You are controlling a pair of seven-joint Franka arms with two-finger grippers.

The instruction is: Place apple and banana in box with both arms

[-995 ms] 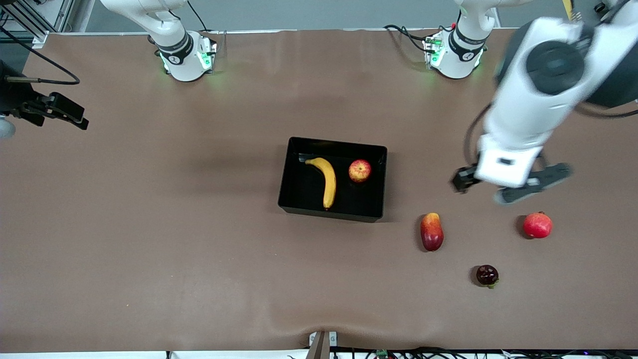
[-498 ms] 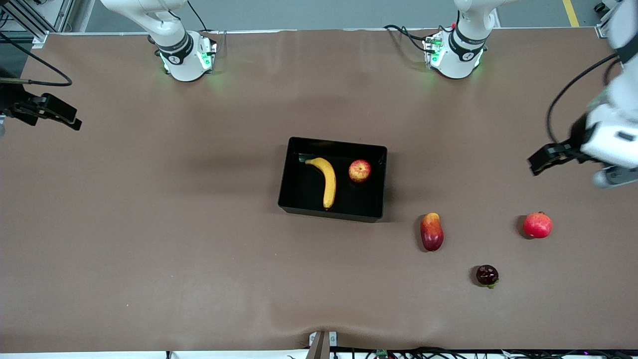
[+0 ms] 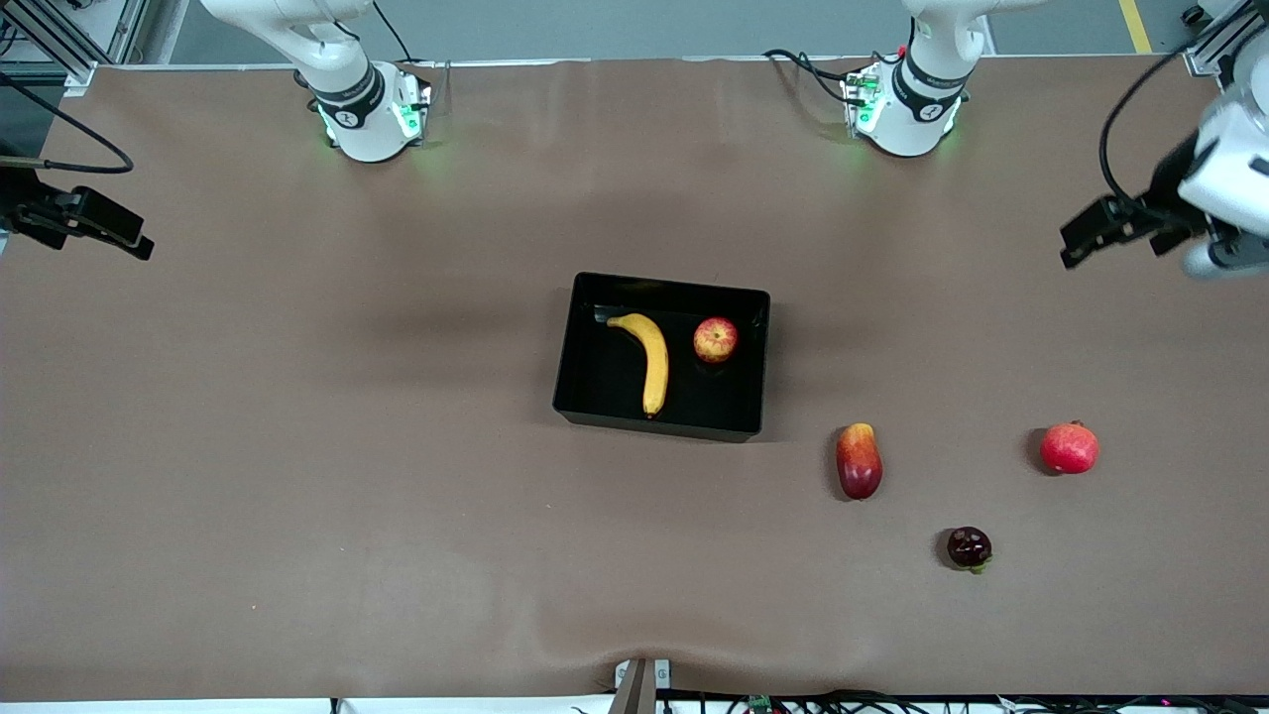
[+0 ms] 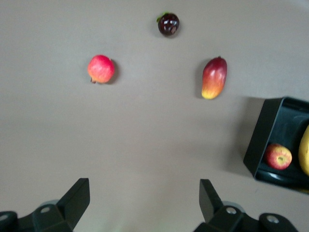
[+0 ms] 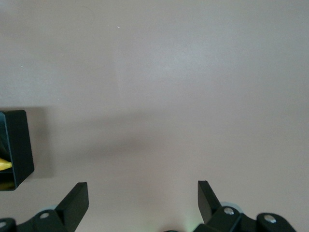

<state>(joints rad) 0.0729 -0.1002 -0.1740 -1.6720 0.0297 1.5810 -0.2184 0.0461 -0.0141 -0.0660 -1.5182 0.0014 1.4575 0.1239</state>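
- Fingers of the left gripper (image 4: 143, 200) stood spread wide with nothing between them; the right gripper (image 5: 142, 199) showed the same wide, empty spread in its own wrist view.
- I saw that the left gripper (image 3: 1135, 230) had swung away over the last second, from above the loose fruit to the table edge at the left arm's end, well apart from everything.
- My right gripper (image 3: 84, 220) had barely drifted, waiting over bare table at the right arm's end.
- Well apart from both sets of fingers, the box (image 3: 585, 347) sat mid-table, with the banana (image 3: 649, 359) lying flat inside and the apple (image 3: 715, 340) just beside it, neither having shifted.
- From the left wrist view, the apple (image 4: 278, 156) and a sliver of banana (image 4: 304, 150) showed inside the box (image 4: 263, 137), off to one side of the open fingers.
- Outside the box, ahead of the left fingers, lay an oblong red-yellow fruit (image 3: 859, 461), a pink-red round fruit (image 3: 1070, 448) and a dark small fruit (image 3: 969, 547).
- I judged the task complete: both fruits were in the box, and the retreat looked like a return to rest.
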